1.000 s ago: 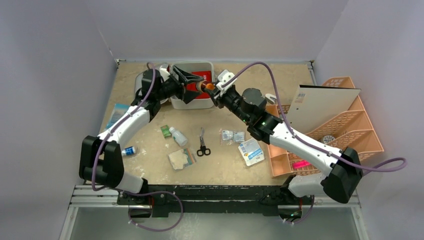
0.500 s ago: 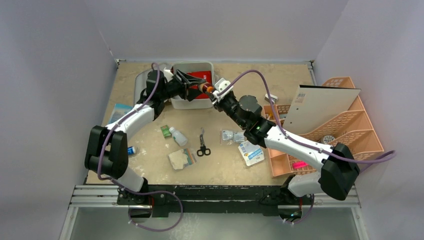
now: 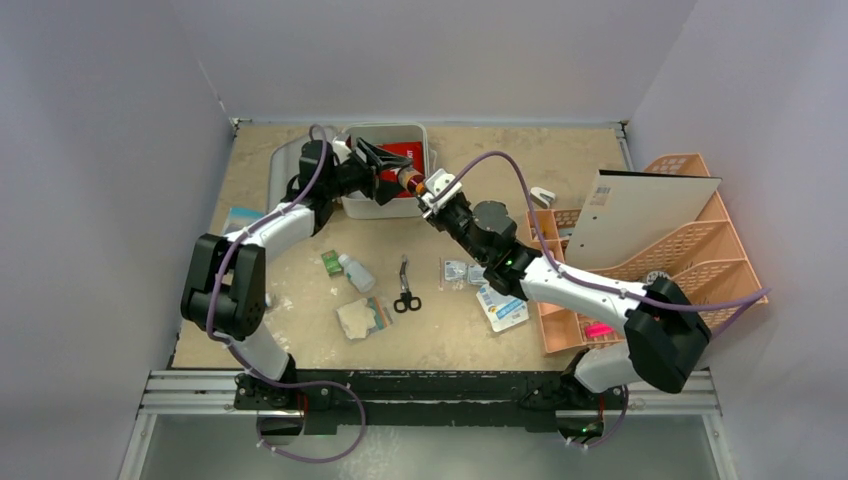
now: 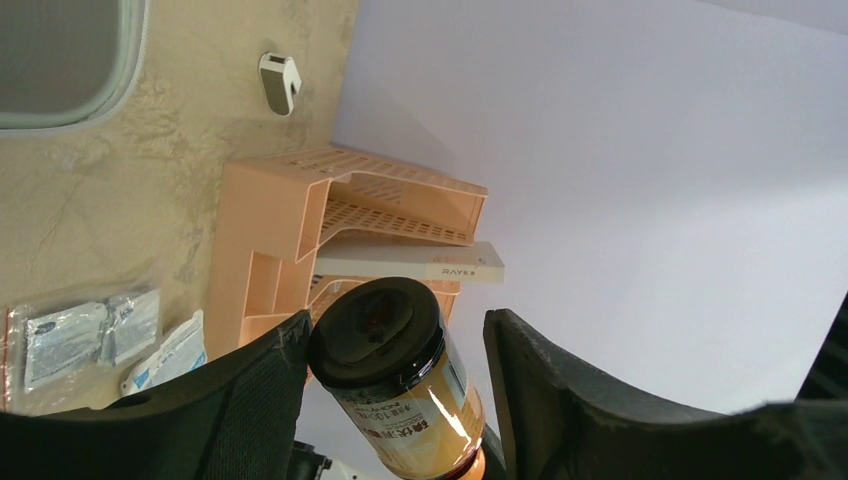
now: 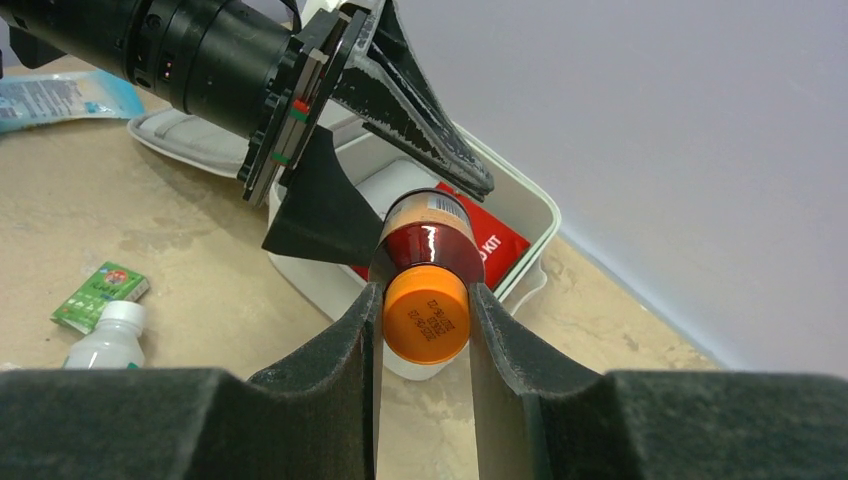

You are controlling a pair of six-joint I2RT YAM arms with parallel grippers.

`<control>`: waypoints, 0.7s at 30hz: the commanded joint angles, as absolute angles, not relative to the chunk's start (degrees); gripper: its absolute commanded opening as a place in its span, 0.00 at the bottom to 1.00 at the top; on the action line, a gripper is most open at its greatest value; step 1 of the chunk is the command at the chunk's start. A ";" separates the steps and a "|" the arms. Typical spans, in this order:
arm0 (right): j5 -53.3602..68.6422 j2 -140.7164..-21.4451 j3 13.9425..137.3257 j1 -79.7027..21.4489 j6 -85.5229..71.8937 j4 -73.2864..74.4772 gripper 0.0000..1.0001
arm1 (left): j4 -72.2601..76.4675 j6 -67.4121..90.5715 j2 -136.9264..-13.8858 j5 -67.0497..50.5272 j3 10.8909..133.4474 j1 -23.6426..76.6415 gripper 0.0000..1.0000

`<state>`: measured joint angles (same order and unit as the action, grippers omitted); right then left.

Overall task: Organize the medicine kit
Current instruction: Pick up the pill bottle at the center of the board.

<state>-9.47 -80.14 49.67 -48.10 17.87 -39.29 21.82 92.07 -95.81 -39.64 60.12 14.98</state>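
Note:
The medicine kit (image 3: 384, 207) lies open at the back of the table, a white case with its lid (image 3: 283, 166) flat to the left and a red pouch (image 3: 407, 152) inside. Just above its front right rim, my right gripper (image 3: 426, 189) is shut on the orange cap (image 5: 427, 318) of an amber bottle (image 5: 428, 238) held level. My left gripper (image 3: 392, 173) is open around the bottle's dark bottom end (image 4: 378, 333). In the left wrist view, one finger (image 4: 262, 385) touches the bottle and the other (image 4: 560, 385) stands clear of it.
On the table in front of the kit lie scissors (image 3: 405, 291), a small white bottle (image 3: 356, 273), a green box (image 3: 331, 262), several packets (image 3: 466, 271) and a gauze pack (image 3: 362, 318). A peach lattice organizer (image 3: 690, 255) holding a board fills the right side.
Both grippers and the bottle moved down slightly over the kit. The left arm's elbow rose and swung inward. The left jaws narrowed, then widened a little.

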 commanded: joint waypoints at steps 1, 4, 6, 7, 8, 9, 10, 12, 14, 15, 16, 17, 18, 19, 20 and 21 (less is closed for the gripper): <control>-8.29 -81.81 48.44 -48.82 22.05 -43.82 0.09 | 30.14 97.70 -92.45 -39.81 60.91 15.03 0.62; -8.60 -83.06 48.24 -48.87 24.85 -47.02 0.09 | 29.73 98.64 -91.86 -39.46 60.11 15.03 0.63; -7.76 -83.98 48.34 -48.91 26.89 -48.05 0.09 | 28.88 99.16 -92.12 -39.58 60.33 15.18 0.64; -7.48 -84.16 48.14 -48.95 27.50 -48.83 0.09 | 29.25 99.65 -92.44 -39.74 60.42 15.32 0.64; -6.93 -84.17 47.90 -49.02 28.21 -49.18 0.09 | 29.74 100.23 -92.91 -40.18 60.57 15.42 0.64; -6.34 -84.20 47.85 -49.03 29.05 -48.94 0.09 | 30.14 101.34 -93.35 -40.61 60.66 15.53 0.64; -5.54 -84.15 47.63 -49.05 30.14 -48.65 0.09 | 31.35 103.49 -93.98 -40.88 60.49 15.70 0.64; -3.53 -84.13 46.91 -49.21 32.65 -48.36 0.09 | 35.47 106.87 -94.86 -40.51 59.78 15.90 0.64; -1.94 -84.29 46.26 -49.30 34.83 -48.43 0.10 | 39.03 109.25 -96.05 -40.19 59.20 15.94 0.60; -1.93 -84.55 46.51 -49.31 35.91 -48.22 0.10 | 40.39 110.06 -96.67 -40.36 59.06 15.99 0.57; -2.04 -84.89 47.10 -49.31 37.03 -47.37 0.10 | 41.76 111.03 -97.22 -40.48 58.75 16.00 0.54; -2.24 -85.16 47.90 -49.38 38.18 -45.75 0.10 | 43.47 111.80 -97.68 -40.41 58.26 16.00 0.50; -2.46 -85.43 48.67 -49.43 39.46 -44.28 0.10 | 45.01 112.36 -97.97 -40.33 57.81 16.00 0.46; -2.88 -85.69 49.08 -49.54 40.47 -43.38 0.10 | 45.95 112.76 -98.15 -40.16 57.49 16.00 0.42; -3.32 -85.89 49.28 -49.63 41.34 -43.18 0.10 | 46.00 112.64 -98.10 -39.91 57.26 16.00 0.39; -3.75 -85.95 49.26 -49.74 41.81 -43.30 0.10 | 45.42 112.03 -98.12 -39.74 57.30 15.92 0.37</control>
